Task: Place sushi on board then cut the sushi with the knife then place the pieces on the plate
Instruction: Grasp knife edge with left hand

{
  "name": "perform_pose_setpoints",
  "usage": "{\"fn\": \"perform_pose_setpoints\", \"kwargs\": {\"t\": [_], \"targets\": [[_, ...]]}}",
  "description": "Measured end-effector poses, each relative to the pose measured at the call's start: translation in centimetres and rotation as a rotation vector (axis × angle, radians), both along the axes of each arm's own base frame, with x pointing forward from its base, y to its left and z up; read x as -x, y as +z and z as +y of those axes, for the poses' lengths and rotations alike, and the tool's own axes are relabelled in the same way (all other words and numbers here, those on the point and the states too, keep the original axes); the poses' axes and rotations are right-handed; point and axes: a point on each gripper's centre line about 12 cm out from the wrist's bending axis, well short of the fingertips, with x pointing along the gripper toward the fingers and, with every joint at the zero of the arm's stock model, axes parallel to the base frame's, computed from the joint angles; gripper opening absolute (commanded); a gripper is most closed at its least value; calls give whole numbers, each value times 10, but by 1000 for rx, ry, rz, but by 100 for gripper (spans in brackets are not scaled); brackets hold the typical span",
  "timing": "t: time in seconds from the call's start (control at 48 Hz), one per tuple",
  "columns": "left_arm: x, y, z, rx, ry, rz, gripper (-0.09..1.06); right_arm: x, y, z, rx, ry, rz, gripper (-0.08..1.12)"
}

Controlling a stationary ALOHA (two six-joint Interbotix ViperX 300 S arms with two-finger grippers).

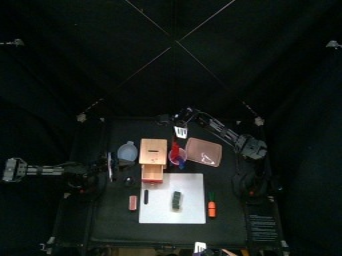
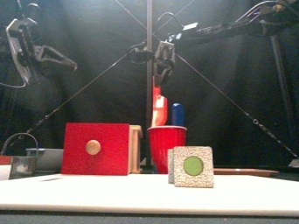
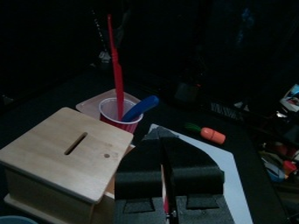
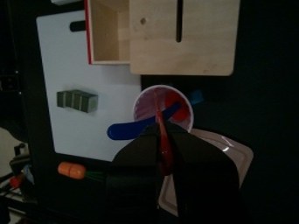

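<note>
White cutting board [image 1: 187,185] lies nearest the worktop's front edge. The sushi roll [image 2: 193,166] stands on it in one piece, as far as I can judge, so the first step reads as done. An orange toy [image 1: 211,207] lies just beside the board's right edge.

Behind the board, the wooden box [image 2: 100,149] and the red cup [image 2: 167,149] stand side by side. The blue knife [image 2: 177,114] leans in the cup. The red knife [image 2: 156,101] rises upright out of it into my right hand [image 4: 170,140], which is clamped on the knife's upper end from above. I take this as the knife-fetching step.

The next move calls for a straight lift until the blade clears the rim without tipping the cup. After that comes a carry forward over the board, with the blade turned across the roll.

The pink tray [image 1: 207,150] lies beyond the cup, to the right. My left hand [image 3: 166,166] rests at the worktop's left edge, clenched on nothing.

Hard to make out:
- The knife's lower end is hidden inside the cup.
- I cannot count the roll's blocks.
- From the front, the cup covers only part of the tray.
</note>
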Motion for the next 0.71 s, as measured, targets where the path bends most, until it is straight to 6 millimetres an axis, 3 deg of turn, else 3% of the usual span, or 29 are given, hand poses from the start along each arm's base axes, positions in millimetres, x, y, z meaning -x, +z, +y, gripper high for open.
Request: {"fn": "perform_pose_setpoints", "kwargs": {"t": [0.417,0.562,0.708], "targets": [[0,0,0,1,1,-2,19,11,34,18,30,-92,-100,39],[0,0,-1,1,-4,0,19,15,46,36,49,-106,-160,39],[0,1,-1,-2,-7,-4,19,17,45,60,52,-110,-209,39]]}}
